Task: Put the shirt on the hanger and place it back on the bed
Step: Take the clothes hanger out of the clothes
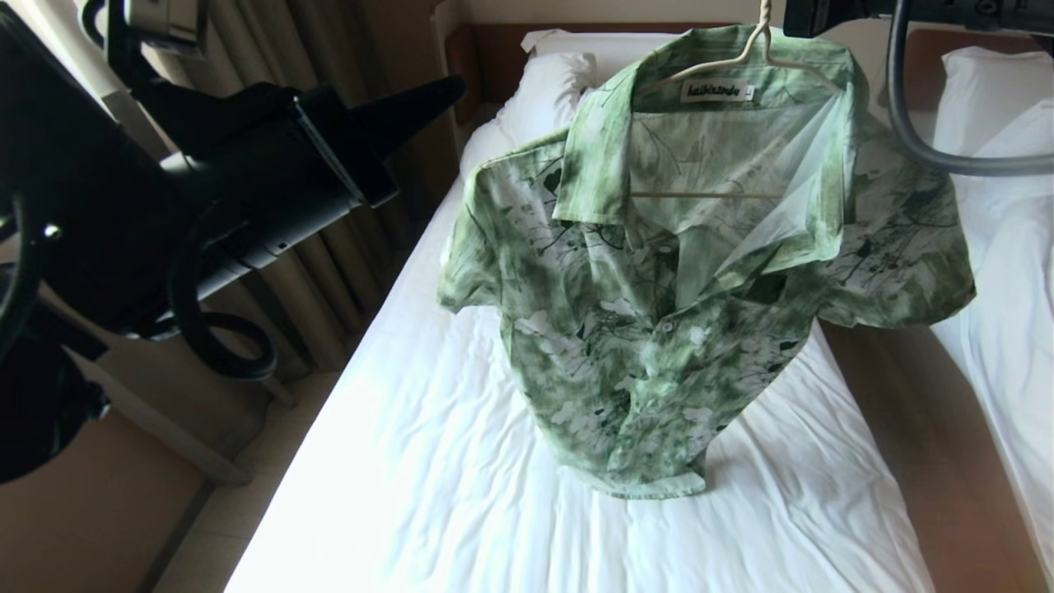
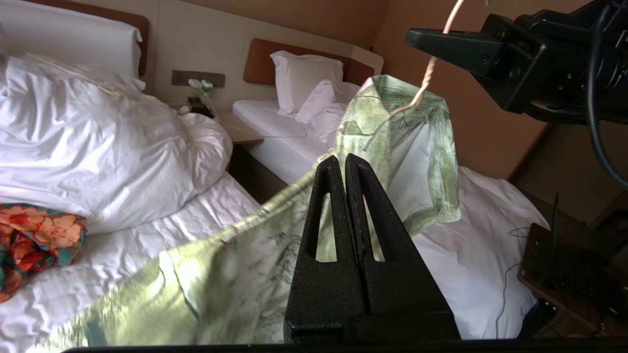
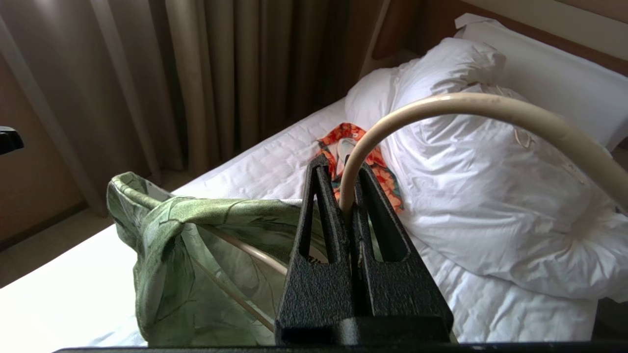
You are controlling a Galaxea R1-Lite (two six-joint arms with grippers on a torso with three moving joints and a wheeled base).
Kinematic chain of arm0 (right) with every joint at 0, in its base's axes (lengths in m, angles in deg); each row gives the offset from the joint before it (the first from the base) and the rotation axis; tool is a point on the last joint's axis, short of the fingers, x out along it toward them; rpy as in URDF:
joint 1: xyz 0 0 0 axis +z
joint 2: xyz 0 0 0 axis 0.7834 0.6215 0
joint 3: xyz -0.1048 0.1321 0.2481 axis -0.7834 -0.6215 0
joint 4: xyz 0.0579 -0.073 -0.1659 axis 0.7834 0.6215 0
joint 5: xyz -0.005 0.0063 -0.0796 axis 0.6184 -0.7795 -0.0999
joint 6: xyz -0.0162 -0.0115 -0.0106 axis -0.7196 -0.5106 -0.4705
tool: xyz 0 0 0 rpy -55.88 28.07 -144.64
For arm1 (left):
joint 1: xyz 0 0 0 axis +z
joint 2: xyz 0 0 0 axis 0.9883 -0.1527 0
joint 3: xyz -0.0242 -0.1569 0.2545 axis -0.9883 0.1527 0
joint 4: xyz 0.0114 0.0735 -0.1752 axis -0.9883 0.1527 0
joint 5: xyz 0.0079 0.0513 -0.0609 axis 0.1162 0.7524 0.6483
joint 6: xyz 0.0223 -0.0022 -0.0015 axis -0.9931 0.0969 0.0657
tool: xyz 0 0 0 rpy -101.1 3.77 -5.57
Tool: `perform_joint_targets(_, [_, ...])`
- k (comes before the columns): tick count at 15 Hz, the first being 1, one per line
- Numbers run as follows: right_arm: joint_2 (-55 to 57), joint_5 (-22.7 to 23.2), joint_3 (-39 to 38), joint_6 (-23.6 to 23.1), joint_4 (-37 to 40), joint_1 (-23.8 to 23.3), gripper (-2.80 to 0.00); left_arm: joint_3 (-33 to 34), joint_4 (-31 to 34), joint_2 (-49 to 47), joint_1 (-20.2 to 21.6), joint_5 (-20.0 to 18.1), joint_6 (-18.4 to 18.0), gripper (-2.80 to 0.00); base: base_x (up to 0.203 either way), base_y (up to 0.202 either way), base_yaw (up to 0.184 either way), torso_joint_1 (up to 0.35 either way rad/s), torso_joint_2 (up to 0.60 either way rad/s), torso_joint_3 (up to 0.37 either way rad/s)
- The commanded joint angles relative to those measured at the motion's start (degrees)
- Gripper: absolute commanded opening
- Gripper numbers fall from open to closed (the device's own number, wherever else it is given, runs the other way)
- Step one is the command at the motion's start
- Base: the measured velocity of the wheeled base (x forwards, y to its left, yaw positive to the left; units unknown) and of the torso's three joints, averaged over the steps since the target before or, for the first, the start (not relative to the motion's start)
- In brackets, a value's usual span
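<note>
The green-and-white floral shirt (image 1: 659, 313) hangs on the cream wire hanger (image 1: 725, 62), collar up. Its hem rests crumpled on the bed (image 1: 395, 461). At the top edge of the head view, my right gripper (image 1: 795, 18) holds the hanger by its hook. The right wrist view shows that gripper (image 3: 338, 169) shut on the curved hook (image 3: 466, 103), with the shirt (image 3: 196, 235) draped below. My left gripper (image 1: 457, 82) hovers to the left of the shirt, apart from it. Seen from the left wrist, the left gripper (image 2: 345, 159) is shut with nothing in it and the shirt (image 2: 412, 147) lies beyond.
An orange patterned garment (image 3: 363, 152) lies by the bunched duvet (image 3: 490, 186) near the pillows (image 1: 552, 91). Brown curtains (image 1: 354, 247) hang left of the bed. A second white bed (image 1: 1013, 329) stands on the right, across a wooden gap (image 1: 906, 428). A dark device (image 2: 564, 269) sits on a low table.
</note>
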Motion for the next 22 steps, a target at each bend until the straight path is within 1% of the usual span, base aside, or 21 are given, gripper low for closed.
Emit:
perform_joint_targets(1, [-0.2, 1.2, 0.4, 0.3, 0.2, -0.7, -2.80, -0.1, -0.3, 0.2, 0.5, -0.1, 0.1, -2.80, 0.000, 0.000, 0.000, 0.000, 0.00, 0.000])
perform_joint_targets(3, [0.5, 2.4, 1.6, 0.6, -0.2, -2.4, -2.80, -0.1, -0.3, 0.5, 0.7, -0.1, 1.0, -2.80, 0.000, 0.000, 0.000, 0.000, 0.00, 0.000])
perform_joint_targets(6, [0.8, 2.7, 2.2, 0.3, -1.2, -3.2, -2.80, -0.5, -0.5, 0.5, 1.8, -0.1, 1.4, -2.80, 0.000, 0.000, 0.000, 0.000, 0.00, 0.000])
perform_joint_targets(9, [1.1, 2.6, 2.2, -1.2, -3.1, -3.3, -2.80, -0.6, -0.5, 0.2, 2.1, 0.0, 1.4, -2.80, 0.000, 0.000, 0.000, 0.000, 0.00, 0.000])
perform_joint_targets(14, [1.0, 2.3, 2.2, -1.5, -3.1, -3.4, -2.80, -1.0, -0.5, -0.1, 2.6, 0.0, 1.5, -2.80, 0.000, 0.000, 0.000, 0.000, 0.00, 0.000])
perform_joint_targets(16, [1.1, 2.2, 2.2, -1.5, -3.1, -3.5, -2.80, -1.1, -0.5, -0.1, 2.7, 0.0, 2.6, -2.80, 0.000, 0.000, 0.000, 0.000, 0.00, 0.000])
perform_joint_targets(19, [1.1, 1.7, 2.2, -1.5, -3.0, -3.5, -2.80, -1.1, -0.2, -0.1, 2.5, -0.2, 2.6, -2.80, 0.000, 0.000, 0.000, 0.000, 0.00, 0.000])
perform_joint_targets(20, [1.1, 1.2, 2.2, -1.5, -2.6, -3.5, -2.80, -1.3, 0.1, -0.1, 2.3, -0.1, 2.6, -2.80, 0.000, 0.000, 0.000, 0.000, 0.00, 0.000])
perform_joint_targets(22, [1.9, -2.0, 2.2, -1.6, -2.4, -3.3, -2.80, -3.0, 4.7, 0.9, 2.3, 0.2, 2.7, -2.80, 0.000, 0.000, 0.000, 0.000, 0.00, 0.000])
